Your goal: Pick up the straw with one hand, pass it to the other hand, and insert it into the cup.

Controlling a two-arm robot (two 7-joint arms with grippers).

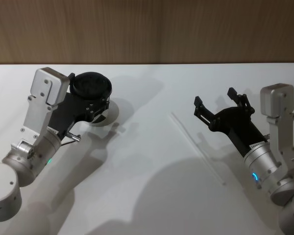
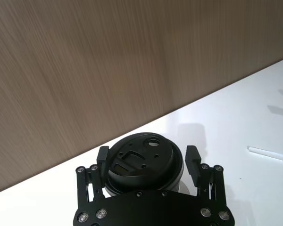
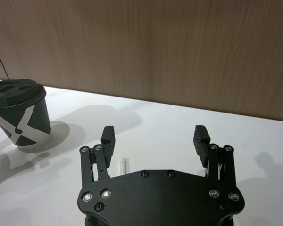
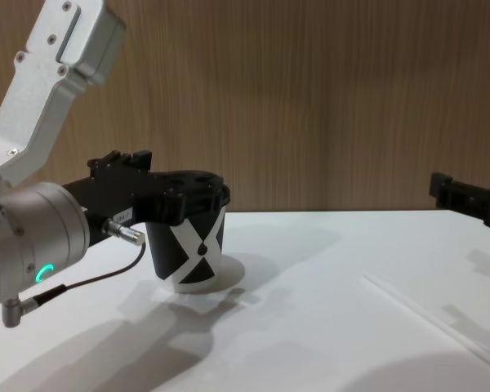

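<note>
Open table around straw, left gripper straddling cup, wall behind

In your left wrist view the left tool straddles the cup, yet you cannot tell whether its fingers touch it. The cup's wall is hidden under lid and tool, and the straw runs off the picture's edge. In your head view the straw is faint on the surface, yet you can see its near end. In the right wrist view the right tool hides nearly all the straw, leaving a short end. In the chest view the left tool masks the cup's lid and rim, the edge cuts the right tool to one fingertip, and the straw leaves at the lower corner
</note>
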